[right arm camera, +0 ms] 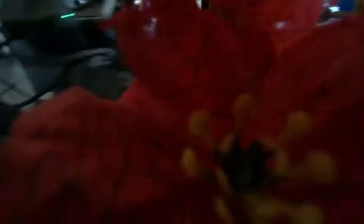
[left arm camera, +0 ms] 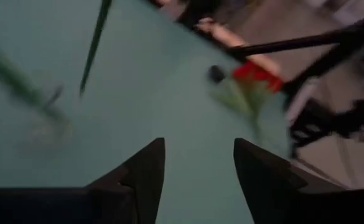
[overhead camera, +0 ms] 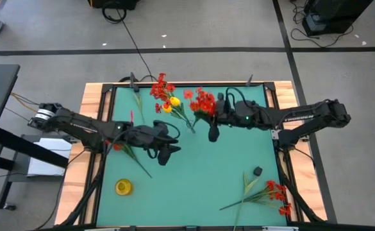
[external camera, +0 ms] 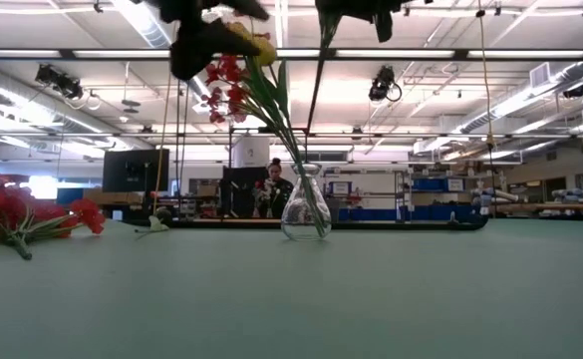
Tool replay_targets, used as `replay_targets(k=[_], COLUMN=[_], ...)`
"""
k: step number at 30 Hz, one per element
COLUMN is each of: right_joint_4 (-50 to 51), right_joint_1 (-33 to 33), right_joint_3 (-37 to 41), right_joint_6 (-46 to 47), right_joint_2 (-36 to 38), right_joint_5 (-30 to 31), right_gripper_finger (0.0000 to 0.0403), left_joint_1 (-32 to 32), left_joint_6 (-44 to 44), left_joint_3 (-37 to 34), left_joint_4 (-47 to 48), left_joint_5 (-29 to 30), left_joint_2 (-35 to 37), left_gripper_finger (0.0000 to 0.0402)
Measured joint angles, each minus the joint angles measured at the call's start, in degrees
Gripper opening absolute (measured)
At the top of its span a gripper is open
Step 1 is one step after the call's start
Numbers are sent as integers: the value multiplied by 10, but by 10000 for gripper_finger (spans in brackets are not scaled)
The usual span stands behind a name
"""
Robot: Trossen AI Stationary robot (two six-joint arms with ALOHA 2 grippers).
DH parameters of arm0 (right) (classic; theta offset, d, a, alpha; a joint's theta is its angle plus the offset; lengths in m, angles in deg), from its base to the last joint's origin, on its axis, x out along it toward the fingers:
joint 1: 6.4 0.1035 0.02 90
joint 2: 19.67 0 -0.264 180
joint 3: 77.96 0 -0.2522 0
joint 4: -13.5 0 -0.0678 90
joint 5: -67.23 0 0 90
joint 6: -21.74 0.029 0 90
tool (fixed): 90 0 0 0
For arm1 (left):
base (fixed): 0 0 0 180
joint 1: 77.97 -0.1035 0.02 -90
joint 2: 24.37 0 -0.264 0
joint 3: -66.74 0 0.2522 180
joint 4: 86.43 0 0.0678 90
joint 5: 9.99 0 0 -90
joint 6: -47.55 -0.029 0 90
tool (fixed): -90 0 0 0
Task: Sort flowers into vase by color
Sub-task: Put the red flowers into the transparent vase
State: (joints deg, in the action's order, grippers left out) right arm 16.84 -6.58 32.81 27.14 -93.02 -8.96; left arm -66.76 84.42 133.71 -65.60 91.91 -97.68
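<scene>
A: What lies nearest on the bench [overhead camera: 193,186]?

B: A small yellow cup [overhead camera: 123,187] at the front left, a loose red sprig [overhead camera: 264,194] at the front right.

A: And the arms?

B: The left pincer [overhead camera: 168,154] hangs mid-bench, fingers [left arm camera: 145,171] spread, holding nothing. The right pincer [overhead camera: 213,133] is shut on a red flower [overhead camera: 204,102], whose petals fill its wrist view, the stem hanging down.

A: The vase [external camera: 305,207]?

B: Farther back, holding red and yellow flowers [overhead camera: 165,95]. Beyond the bench, a person [external camera: 274,185] sits.
</scene>
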Motion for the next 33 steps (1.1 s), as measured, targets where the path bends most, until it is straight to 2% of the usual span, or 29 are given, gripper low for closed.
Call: replay_targets(k=[4,9,19,24,28,33], right_joint_4=[11,26,5,-11,-9,17], right_joint_1=[-31,-59,-64,-64,-64,-65], right_joint_3=[-5,-4,-4,-4,-4,-4], right_joint_6=[-9,-6,-10,-10,22,61], right_joint_2=[0,-16,-50,-90,-110,-108], right_joint_5=[2,-27,-35,-34,-10,6], right_gripper_finger=[14,14,15,18,43,107], left_joint_1=[11,16,15,15,15,23], left_joint_6=[75,128,129,145,163,183], left_joint_3=[0,0,0,0,0,0], left_joint_4=[82,144,166,192,220,258], left_joint_5=[47,51,59,62,62,62], left_joint_2=[1,0,2,2,2,2], left_gripper_finger=[197,197,197,197,197,197])
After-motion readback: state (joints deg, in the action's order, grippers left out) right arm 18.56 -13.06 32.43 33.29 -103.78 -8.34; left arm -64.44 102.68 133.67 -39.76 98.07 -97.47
